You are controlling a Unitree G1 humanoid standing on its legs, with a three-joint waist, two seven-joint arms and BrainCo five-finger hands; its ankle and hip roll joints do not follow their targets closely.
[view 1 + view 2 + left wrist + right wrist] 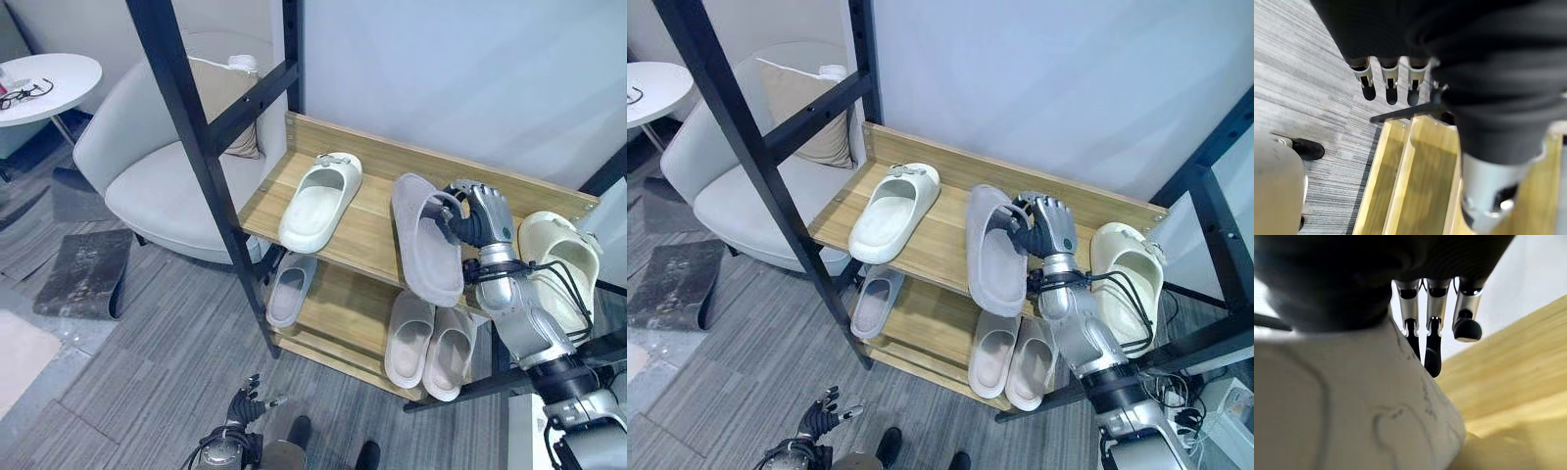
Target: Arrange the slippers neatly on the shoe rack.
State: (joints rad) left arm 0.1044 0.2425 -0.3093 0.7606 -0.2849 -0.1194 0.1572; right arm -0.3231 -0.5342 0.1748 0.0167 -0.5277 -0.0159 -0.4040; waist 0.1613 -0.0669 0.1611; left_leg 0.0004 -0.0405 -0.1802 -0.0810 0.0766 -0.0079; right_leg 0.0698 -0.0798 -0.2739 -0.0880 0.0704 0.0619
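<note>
Gripping a grey slipper (423,240) by its upper, the right hand (480,217) has its fingers (1431,340) and thumb curled round it, holding it tipped on its side, sole facing out, on the top shelf of a wooden shoe rack (367,235). On the same shelf a white slipper (320,201) lies flat to the left, apart from the held one, and a cream slipper (560,264) lies just beside the arm on the right. On the lower shelf a single grey slipper (291,287) sits at the left and a pale pair (429,345) sits side by side at the right. The left hand (245,408) hangs low over the grey floor (147,382) in front of the rack, fingers loosely spread and holding nothing. A pale armchair (157,166) stands left of the rack.
</note>
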